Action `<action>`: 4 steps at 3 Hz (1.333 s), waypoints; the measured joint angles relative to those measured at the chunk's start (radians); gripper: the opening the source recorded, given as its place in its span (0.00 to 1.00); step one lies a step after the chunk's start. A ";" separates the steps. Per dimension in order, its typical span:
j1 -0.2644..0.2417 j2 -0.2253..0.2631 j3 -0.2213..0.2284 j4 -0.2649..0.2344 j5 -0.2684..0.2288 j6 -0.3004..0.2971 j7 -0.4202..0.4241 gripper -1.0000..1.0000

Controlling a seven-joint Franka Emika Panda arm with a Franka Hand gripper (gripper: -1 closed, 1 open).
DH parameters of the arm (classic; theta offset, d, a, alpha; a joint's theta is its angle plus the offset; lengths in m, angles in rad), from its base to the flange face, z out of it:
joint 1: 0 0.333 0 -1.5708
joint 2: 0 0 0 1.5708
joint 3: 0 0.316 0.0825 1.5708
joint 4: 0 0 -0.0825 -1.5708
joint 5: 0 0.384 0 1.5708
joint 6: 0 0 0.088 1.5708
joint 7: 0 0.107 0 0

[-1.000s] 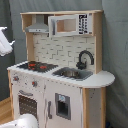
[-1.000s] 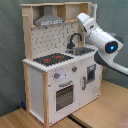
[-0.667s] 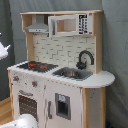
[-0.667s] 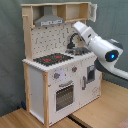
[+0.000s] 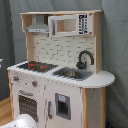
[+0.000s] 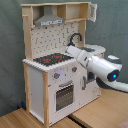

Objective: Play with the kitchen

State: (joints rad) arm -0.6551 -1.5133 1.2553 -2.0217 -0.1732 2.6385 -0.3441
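The kitchen (image 5: 57, 70) is standing upright on a wooden floor (image 6: 100, 112). In the second exterior view the arm (image 6: 95, 64) is reaching toward the hob (image 6: 50, 59); the gripper's opening cannot be determined.

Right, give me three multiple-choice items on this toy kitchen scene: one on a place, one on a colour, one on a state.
1. Where is the faucet?
A. Behind the sink
B. On the hood
C. On the oven door

2. What colour are the hob rings?
A. Blue
B. Red
C. Green

3. How is the oven door?
A. Removed
B. Hanging fully open
C. Closed

Answers:
1 A, the black faucet curves up at the sink's back edge in the first exterior view.
2 B, red rings show on the black hob in both exterior views.
3 C, the door sits flush with the kitchen front.
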 joint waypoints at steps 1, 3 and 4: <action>0.036 0.000 0.071 0.001 0.000 0.062 -0.010 1.00; 0.094 0.002 0.111 -0.061 -0.001 0.187 -0.157 1.00; 0.143 0.003 0.123 -0.142 -0.001 0.215 -0.217 1.00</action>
State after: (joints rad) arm -0.5121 -1.5105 1.3783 -2.1642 -0.1739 2.8530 -0.5612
